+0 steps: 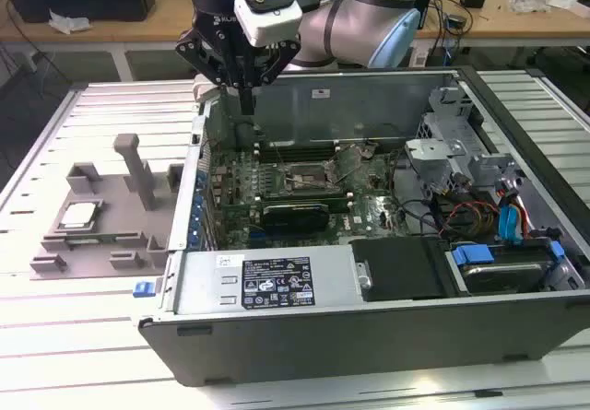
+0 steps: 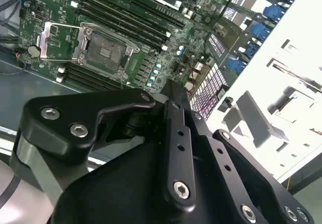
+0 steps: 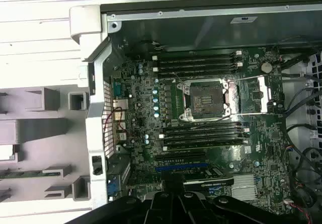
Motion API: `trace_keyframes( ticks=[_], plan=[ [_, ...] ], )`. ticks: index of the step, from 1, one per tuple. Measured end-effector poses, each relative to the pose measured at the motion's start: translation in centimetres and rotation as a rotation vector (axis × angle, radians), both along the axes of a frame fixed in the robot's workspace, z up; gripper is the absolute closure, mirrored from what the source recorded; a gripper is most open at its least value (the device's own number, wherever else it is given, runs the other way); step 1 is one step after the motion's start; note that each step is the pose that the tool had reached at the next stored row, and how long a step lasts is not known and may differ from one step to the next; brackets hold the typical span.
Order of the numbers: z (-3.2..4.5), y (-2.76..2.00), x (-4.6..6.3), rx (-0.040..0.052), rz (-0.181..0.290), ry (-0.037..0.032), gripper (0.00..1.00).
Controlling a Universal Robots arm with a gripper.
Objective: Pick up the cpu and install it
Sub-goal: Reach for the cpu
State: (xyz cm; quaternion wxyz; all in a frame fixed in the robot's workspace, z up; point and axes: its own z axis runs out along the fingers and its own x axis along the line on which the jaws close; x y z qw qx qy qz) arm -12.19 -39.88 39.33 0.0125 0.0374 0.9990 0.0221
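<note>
**Cpu not yet picked up; socket open and bare**

The cpu [image 1: 80, 214] is seen lying flat, metal top up, in a recess of the grey holder [image 1: 138, 175]. The holder rests on the slatted worktop [image 1: 55, 336], toward the worktop's edge at the exterior view's left and just beside the outer wall of the open computer case [image 1: 369, 336]. The cpu is touched by nothing.

The gripper [image 1: 247, 106] is held above the far corner of the case on the holder's side, over the edge of the motherboard [image 3: 146, 113] and well apart from the cpu. Its fingers are pressed together, and nothing is seen pinched between them.

In both wrist views the socket [image 3: 204, 97] is shown bare, with its retaining plate [image 3: 251, 95] folded back to one side.

From this, the task is judged to be at its very start. Only the opened socket can be counted as ready. The cpu has not been grasped, lifted or carried into the case, so the whole of the pick and the whole of the installation are left to be done
</note>
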Motion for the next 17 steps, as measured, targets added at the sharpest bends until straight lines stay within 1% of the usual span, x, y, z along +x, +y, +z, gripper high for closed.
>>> trace_keyframes(
  ticks=[9,14,17],
  plan=[
    [0.0,0.0,0.0,0.0,0.0,0.0,0.89],
    [0.0,0.02,-1.0,0.0,0.0,0.0,0.89],
    [0.0,0.03,-1.3,0.0,0.0,-0.0001,0.89]
  ],
)
